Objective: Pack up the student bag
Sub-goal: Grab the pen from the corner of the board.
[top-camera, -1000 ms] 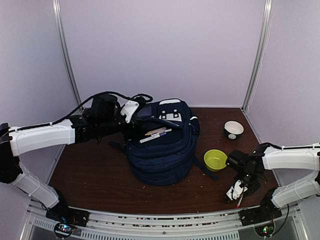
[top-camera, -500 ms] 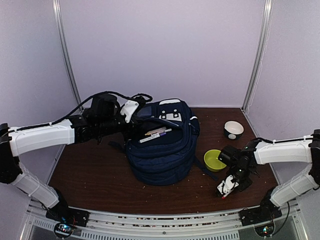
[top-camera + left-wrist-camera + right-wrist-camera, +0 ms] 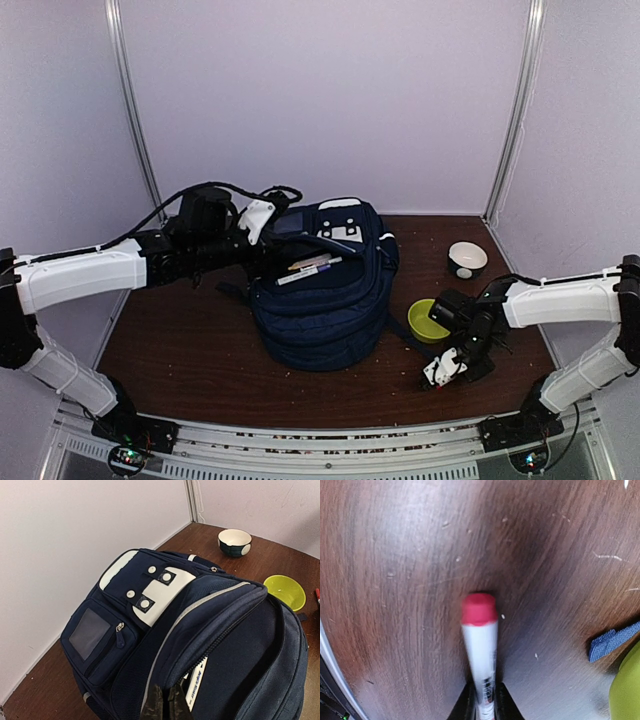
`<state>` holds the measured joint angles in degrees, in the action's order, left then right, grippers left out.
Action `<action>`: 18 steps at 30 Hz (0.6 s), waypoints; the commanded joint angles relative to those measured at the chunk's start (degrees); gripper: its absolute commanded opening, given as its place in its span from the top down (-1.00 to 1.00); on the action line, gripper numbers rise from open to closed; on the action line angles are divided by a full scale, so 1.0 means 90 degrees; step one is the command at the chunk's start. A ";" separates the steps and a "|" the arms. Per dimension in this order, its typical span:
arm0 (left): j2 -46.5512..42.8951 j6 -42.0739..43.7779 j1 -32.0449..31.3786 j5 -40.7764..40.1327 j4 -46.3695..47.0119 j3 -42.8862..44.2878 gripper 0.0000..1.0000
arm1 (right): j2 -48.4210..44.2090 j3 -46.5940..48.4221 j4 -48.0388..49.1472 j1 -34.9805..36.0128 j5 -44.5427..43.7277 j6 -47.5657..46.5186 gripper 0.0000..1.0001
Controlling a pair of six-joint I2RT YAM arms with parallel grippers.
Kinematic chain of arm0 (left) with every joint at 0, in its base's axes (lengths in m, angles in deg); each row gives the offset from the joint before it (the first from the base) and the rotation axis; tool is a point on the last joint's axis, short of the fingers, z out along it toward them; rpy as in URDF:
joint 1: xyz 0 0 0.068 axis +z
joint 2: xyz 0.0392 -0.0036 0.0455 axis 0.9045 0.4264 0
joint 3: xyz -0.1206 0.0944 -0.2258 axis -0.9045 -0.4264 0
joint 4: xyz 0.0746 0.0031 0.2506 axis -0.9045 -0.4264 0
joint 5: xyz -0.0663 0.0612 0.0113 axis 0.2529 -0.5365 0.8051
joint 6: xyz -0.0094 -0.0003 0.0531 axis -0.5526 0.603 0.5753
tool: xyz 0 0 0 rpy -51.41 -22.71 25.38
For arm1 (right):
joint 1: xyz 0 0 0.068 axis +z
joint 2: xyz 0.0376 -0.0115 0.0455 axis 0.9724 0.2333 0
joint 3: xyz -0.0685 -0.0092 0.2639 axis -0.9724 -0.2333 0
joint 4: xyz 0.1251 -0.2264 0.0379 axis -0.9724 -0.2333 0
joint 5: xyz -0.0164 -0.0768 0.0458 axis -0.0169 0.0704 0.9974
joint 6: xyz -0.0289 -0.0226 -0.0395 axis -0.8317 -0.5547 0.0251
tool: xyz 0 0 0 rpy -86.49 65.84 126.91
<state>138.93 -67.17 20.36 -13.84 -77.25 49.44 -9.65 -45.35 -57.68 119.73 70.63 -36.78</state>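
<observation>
Brown table (image 3: 190, 355) bears student bag (image 3: 325, 305); right pincer (image 3: 483, 704) grips red-capped marker (image 3: 481, 640)

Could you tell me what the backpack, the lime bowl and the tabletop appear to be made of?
The student bag: navy woven fabric, matte, with stitched seams and zips. The lime bowl: probably plastic, smooth and evenly coloured, though glazed ceramic is possible. The table: dark wood or wood-look laminate, grain streaks with a slight sheen.

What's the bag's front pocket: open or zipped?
Open. The left fingers pinch the pocket rim of the student bag, and pens show in the gap.
</observation>
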 commanded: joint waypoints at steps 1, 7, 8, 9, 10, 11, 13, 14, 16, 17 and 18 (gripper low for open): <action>-0.0311 -0.0025 0.0144 -0.0196 0.0593 0.0070 1.00 | 0.0146 0.0058 0.0281 0.0049 0.0393 0.0274 0.80; -0.0270 -0.0039 0.0146 -0.0165 0.0604 0.0088 1.00 | -0.0096 0.1470 -0.0601 0.0253 0.1081 0.0823 0.87; -0.0255 -0.0054 0.0148 -0.0150 0.0620 0.0092 1.00 | -0.0083 0.1811 -0.0761 0.0285 0.1232 0.0896 0.88; -0.0238 -0.0070 0.0144 -0.0134 0.0639 0.0099 1.00 | -0.0041 0.2186 -0.0881 0.0342 0.1339 0.0979 0.88; -0.0214 -0.0102 0.0145 -0.0109 0.0654 0.0099 1.00 | 0.0012 0.2651 -0.0995 0.0378 0.1447 0.1044 0.88; -0.0191 -0.0129 0.0146 -0.0092 0.0678 0.0104 1.00 | 0.0097 0.3054 -0.1084 0.0436 0.1567 0.1102 0.88; -0.0166 -0.0194 0.0153 -0.0043 0.0720 0.0108 1.00 | 0.0305 0.3809 -0.1185 0.0557 0.1767 0.1203 0.88; -0.0148 -0.0214 0.0158 -0.0035 0.0723 0.0112 1.00 | 0.0433 0.4191 -0.1205 0.0638 0.1806 0.1250 0.88; -0.0134 -0.0251 0.0162 0.0007 0.0712 0.0157 1.00 | 0.0714 0.4877 -0.1176 0.0831 0.1806 0.1296 0.88; -0.0119 -0.0272 0.0165 0.0043 0.0706 0.0170 1.00 | 0.0850 0.5181 -0.1088 0.0963 0.1777 0.1347 0.88; -0.0102 -0.0278 0.0166 0.0069 0.0690 0.0211 1.00 | 0.1001 0.5434 -0.0955 0.1055 0.1742 0.1397 0.88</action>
<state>138.93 -67.83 20.53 -13.23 -77.10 49.44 -4.75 -3.41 -65.90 126.26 84.11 -27.01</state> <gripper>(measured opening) 0.018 0.081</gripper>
